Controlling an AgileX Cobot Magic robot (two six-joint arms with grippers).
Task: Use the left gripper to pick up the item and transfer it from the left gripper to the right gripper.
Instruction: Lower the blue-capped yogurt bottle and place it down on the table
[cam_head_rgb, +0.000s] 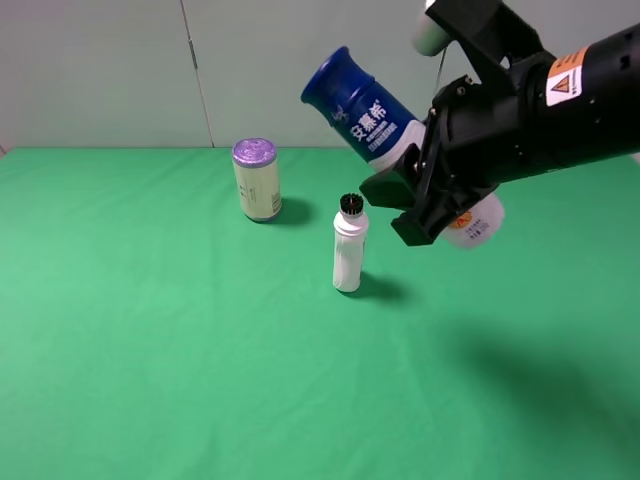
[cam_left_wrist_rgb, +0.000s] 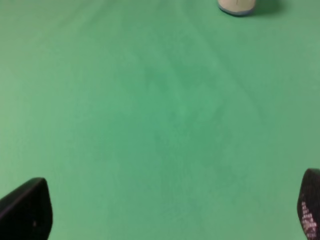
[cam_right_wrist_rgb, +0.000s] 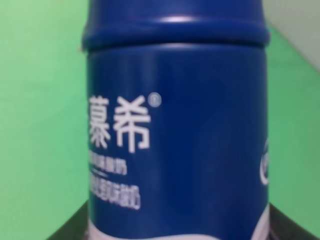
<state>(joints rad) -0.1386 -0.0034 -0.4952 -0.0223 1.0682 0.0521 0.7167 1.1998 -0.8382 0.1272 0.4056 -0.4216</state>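
Note:
The item (cam_head_rgb: 372, 122), a tall bottle with a blue cap, a dark blue label with white characters and a white lower body, hangs tilted in the air above the green table, cap toward the upper left. My right gripper (cam_head_rgb: 410, 203) is shut on the item's middle, on a bulky black arm with an orange warning sticker. In the right wrist view the item (cam_right_wrist_rgb: 175, 125) fills the frame, with dark fingers (cam_right_wrist_rgb: 70, 231) at its sides. My left gripper (cam_left_wrist_rgb: 169, 210) is open and empty over bare green cloth. It is out of the exterior high view.
A slim white bottle with a black cap (cam_head_rgb: 349, 250) stands upright just below and left of the held item. A cream can with a purple lid (cam_head_rgb: 257, 180) stands further left. The base of a pale container (cam_left_wrist_rgb: 236, 6) shows ahead of the left gripper.

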